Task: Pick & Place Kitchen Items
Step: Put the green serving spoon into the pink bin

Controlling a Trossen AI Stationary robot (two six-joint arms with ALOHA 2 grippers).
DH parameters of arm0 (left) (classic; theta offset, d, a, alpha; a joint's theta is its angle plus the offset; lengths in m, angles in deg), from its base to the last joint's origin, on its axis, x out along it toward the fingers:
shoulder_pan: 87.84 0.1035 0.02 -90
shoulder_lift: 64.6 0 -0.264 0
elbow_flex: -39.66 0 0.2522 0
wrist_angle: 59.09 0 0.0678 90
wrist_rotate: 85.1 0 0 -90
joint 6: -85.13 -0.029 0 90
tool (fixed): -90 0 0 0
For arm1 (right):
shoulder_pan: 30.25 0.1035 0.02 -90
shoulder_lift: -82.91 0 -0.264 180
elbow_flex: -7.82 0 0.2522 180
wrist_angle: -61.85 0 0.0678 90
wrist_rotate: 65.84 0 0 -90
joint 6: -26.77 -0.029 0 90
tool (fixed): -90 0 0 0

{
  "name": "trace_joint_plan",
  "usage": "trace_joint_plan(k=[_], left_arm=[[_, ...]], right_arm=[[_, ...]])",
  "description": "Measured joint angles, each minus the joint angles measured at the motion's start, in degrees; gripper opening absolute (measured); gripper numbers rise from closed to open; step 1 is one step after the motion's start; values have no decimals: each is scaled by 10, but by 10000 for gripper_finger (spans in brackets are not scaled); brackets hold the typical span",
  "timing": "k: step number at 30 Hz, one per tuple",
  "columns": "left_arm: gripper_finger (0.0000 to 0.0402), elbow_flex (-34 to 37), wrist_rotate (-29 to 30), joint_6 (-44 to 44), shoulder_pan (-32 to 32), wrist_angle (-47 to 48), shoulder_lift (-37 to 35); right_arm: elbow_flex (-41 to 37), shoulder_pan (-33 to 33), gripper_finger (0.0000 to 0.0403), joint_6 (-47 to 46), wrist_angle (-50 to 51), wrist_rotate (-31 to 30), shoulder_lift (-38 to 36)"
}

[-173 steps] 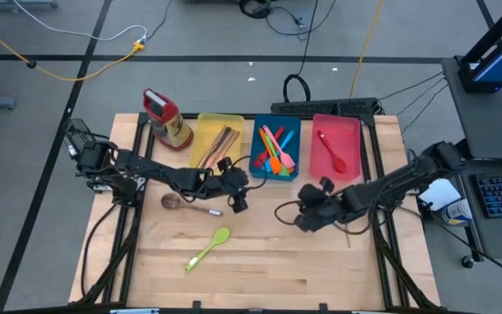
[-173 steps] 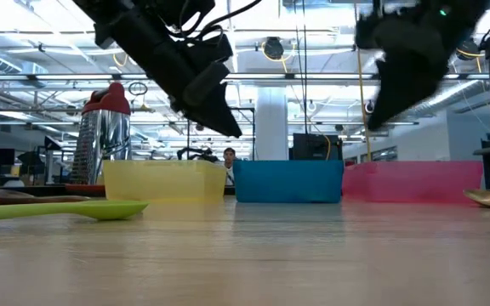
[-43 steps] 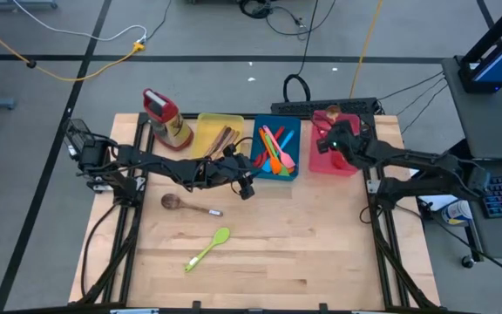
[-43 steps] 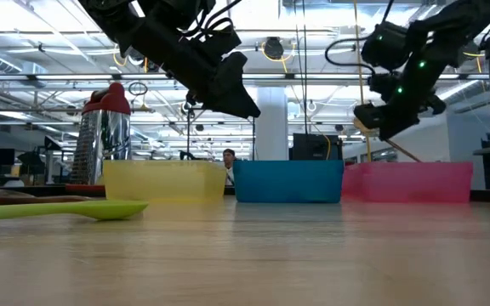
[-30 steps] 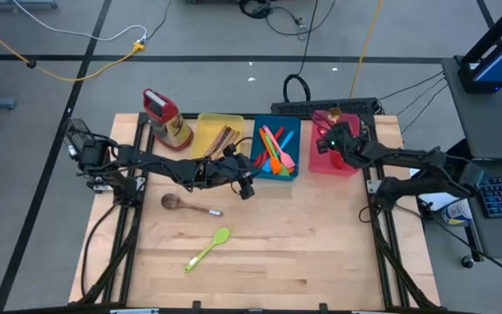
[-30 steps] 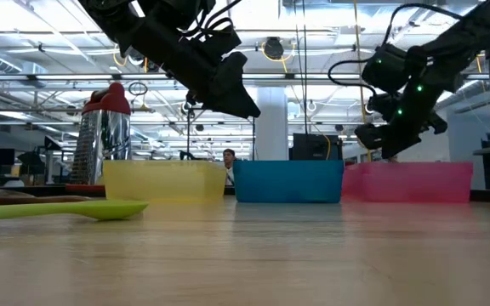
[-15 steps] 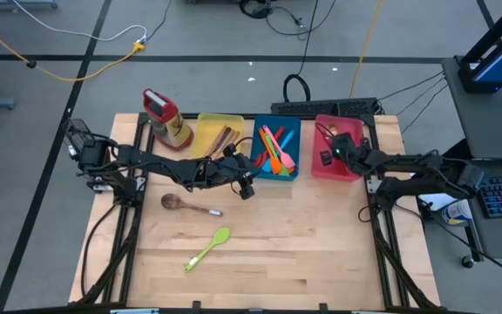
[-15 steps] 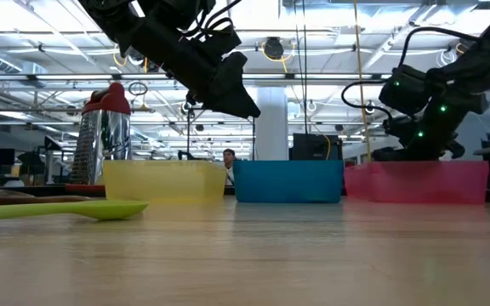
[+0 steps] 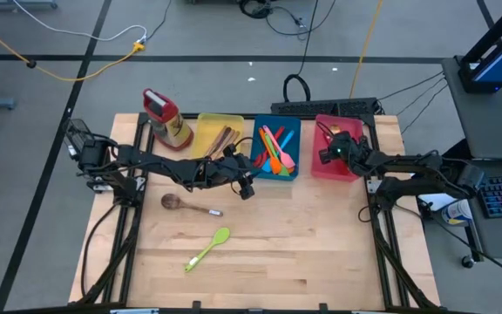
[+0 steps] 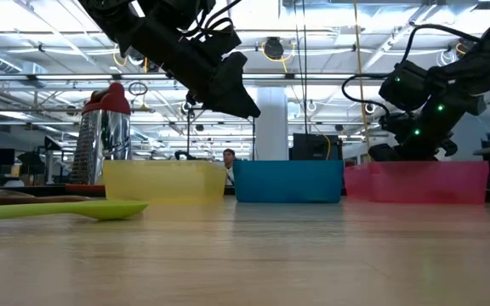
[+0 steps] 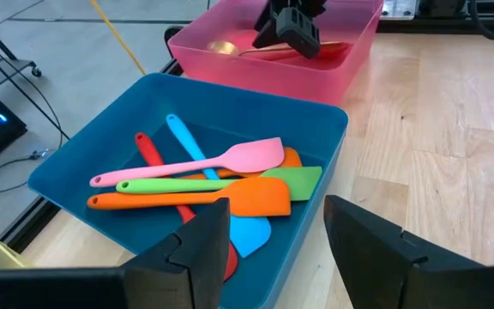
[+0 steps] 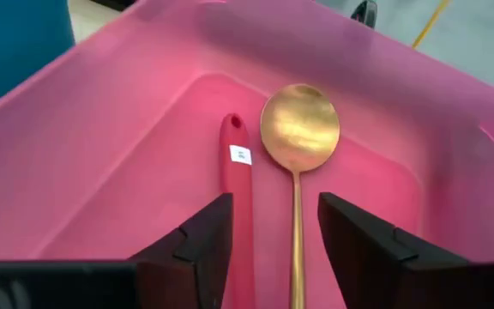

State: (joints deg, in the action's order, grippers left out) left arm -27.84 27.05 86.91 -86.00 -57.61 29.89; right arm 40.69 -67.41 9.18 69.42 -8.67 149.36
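My right gripper stands open low inside the pink tray. Ahead of its fingers a gold spoon lies flat on the tray's floor beside a red utensil. The spoon's thin handle runs back between the two fingers, apart from both. My left gripper hangs open above the near edge of the blue tray, which holds orange, green, pink, blue and red spatulas. A wooden spoon and a green spoon lie on the table.
A yellow tray with wooden utensils stands left of the blue one. A red-topped metal grater stands at the far left. The three trays sit in a row along the far edge. Bare wooden tabletop lies on the near side.
My right gripper has sunk into the pink tray, coming a little toward the table's near edge. The gold spoon it carried above the tray now lies on the tray's floor, free of the fingers.
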Motion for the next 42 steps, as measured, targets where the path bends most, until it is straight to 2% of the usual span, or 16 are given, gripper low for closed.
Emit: trace_joint_plan(k=[20, 30, 42], left_arm=[[196, 0, 0, 0, 0, 0, 0], [196, 0, 0, 0, 0, 0, 0], [196, 0, 0, 0, 0, 0, 0]], right_arm=[[0, 0, 174, 27, -35, 0, -1], [0, 5, 174, 40, -39, 1, -40], [0, 95, 174, 82, -48, 1, -133]])
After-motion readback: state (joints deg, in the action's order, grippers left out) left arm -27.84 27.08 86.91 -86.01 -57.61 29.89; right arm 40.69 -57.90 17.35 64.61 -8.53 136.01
